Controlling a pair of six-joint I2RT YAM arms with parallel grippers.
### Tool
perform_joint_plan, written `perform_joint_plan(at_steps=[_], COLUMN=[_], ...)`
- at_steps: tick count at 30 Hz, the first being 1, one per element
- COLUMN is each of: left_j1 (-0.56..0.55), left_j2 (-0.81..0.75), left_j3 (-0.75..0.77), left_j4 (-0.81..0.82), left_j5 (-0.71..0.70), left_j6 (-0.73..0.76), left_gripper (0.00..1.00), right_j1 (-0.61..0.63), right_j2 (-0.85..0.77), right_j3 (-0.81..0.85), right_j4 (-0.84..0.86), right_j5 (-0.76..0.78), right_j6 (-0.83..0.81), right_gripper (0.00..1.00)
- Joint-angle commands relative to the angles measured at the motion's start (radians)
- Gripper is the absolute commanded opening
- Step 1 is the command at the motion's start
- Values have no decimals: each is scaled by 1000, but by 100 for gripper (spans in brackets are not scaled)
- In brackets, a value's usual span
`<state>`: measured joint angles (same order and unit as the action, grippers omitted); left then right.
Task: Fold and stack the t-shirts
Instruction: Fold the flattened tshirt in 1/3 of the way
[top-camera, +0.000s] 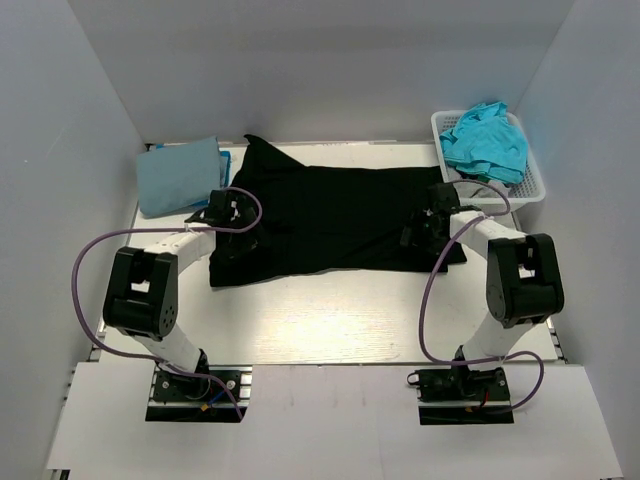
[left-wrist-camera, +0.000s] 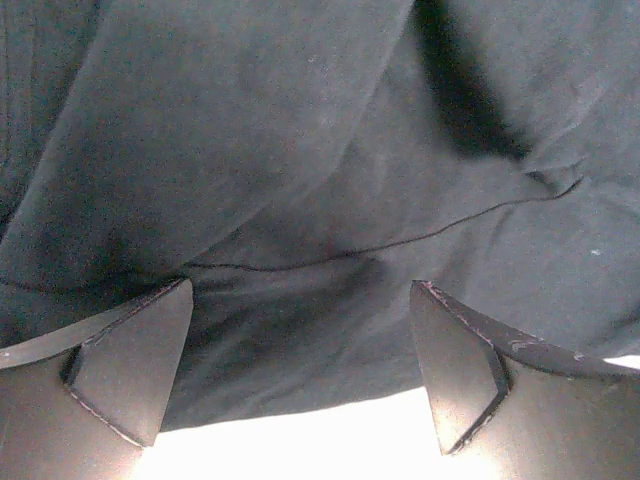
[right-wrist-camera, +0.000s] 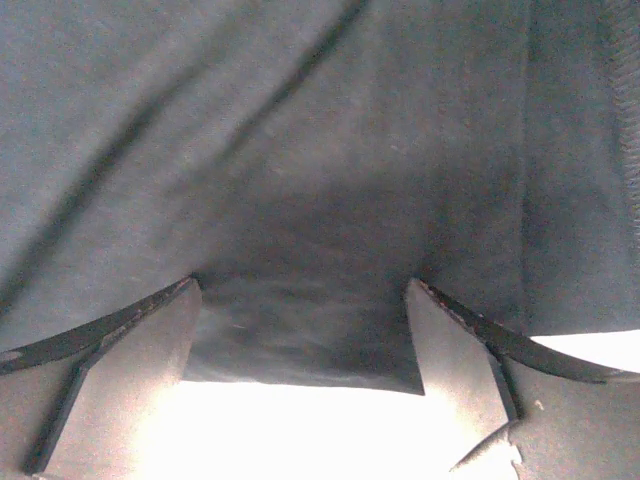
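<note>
A large black t-shirt (top-camera: 335, 215) lies spread across the middle of the table, one sleeve pointing to the back left. My left gripper (top-camera: 228, 212) hovers over its left edge, jaws open, black cloth (left-wrist-camera: 300, 200) below and between the fingers (left-wrist-camera: 135, 360). My right gripper (top-camera: 428, 222) stands open over the shirt's right edge, cloth (right-wrist-camera: 300, 220) spanning the gap between its fingers (right-wrist-camera: 455, 345). A folded dusty light blue t-shirt (top-camera: 178, 175) rests at the back left. Bright turquoise t-shirts (top-camera: 487, 140) are bunched in the white basket (top-camera: 535, 185).
The white slotted basket sits at the back right corner. White walls close in the table on three sides. Bare white tabletop (top-camera: 330, 315) stretches between the black shirt and the arm bases. Purple cables (top-camera: 85, 275) loop beside both arms.
</note>
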<state>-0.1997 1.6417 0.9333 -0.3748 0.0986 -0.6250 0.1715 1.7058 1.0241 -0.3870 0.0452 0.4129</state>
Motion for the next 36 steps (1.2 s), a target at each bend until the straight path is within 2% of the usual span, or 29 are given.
perform_joint_plan(at_steps=[1, 4, 7, 8, 12, 13, 15, 17, 19, 24, 28, 30, 33, 34, 36], left_j1=[-4, -13, -14, -14, -14, -14, -23, -23, -23, -23, -23, -23, -23, -23, -23], left_j2=[-28, -84, -227, -334, -576, -680, -773, -848, -858, -751, -659, -625, -559, -513, -497], left_j3=[-72, -155, -262, -292, -409, -418, -429, -429, -429, -396, -361, -352, -352, -329, -320], left_j4=[-24, -52, -122, -142, -278, -329, -339, -339, -314, -178, -113, -53, 23, 43, 43], left_j5=[-13, -4, 53, 68, 90, 90, 153, 162, 153, 130, 2, -10, -22, -45, -54], left_j6=[-15, -27, -53, -53, -110, -145, -166, -197, -222, -246, -257, -257, -257, -257, -257], left_gripper=[100, 100, 100, 100, 100, 100, 100, 100, 100, 100, 100, 100, 91, 79, 79], right_j1=[-4, -6, -7, -7, -3, -4, 0, 3, 3, 8, 10, 8, 10, 8, 8], right_j2=[-29, -78, -172, -243, -428, -461, -596, -701, -727, -674, -631, -617, -607, -604, -600], right_j3=[-73, -151, -261, -336, -494, -509, -539, -526, -490, -331, -271, -262, -249, -242, -237], right_j4=[25, 27, 8, -6, -105, -125, -186, -168, -170, -182, -182, -179, -173, -174, -176], right_j5=[-19, -28, -85, -105, -107, -97, -87, -154, -183, -215, -237, -255, -268, -269, -269], right_j6=[17, 43, 56, 61, 99, 107, 115, 97, 83, 32, 27, 29, 36, 33, 33], right_gripper=[90, 90, 90, 90, 90, 90, 90, 90, 90, 90, 90, 90, 90, 90, 90])
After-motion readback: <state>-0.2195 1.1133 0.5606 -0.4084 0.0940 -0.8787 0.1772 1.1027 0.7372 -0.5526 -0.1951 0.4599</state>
